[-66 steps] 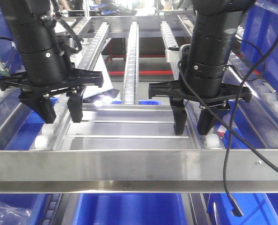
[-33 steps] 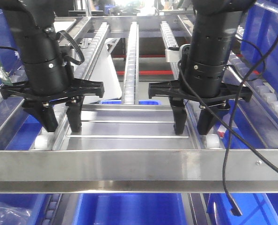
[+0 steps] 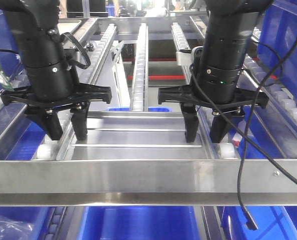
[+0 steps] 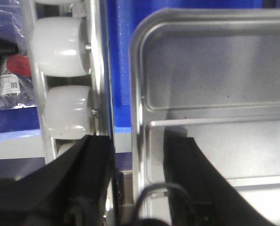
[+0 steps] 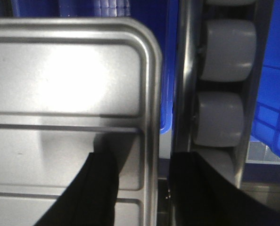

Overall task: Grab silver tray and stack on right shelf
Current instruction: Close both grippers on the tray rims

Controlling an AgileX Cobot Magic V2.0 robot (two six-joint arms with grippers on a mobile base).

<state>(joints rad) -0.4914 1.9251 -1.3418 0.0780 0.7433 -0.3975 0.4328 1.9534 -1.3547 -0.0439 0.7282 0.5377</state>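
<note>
Two grippers straddle opposite side rims of the silver tray point(image 3: 138, 137), which lies flat on the middle of the shelf point(image 3: 140, 65), just behind the front bar point(image 3: 148, 175). Observe the left gripper point(image 3: 65, 129): one finger point(image 4: 192, 179) is inside the rim and the other is outside it, beside the white rollers point(image 4: 60, 47). The right gripper point(image 3: 204, 131) mirrors this. You can see a gap between each finger and the rim, so both jaws are moderately parted and grip nothing. Blue bins point(image 3: 138, 222) sit beneath the shelf.

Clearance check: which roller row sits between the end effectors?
Centre roller row; left row sits behind left end effector, right row behind right end effector.
</note>
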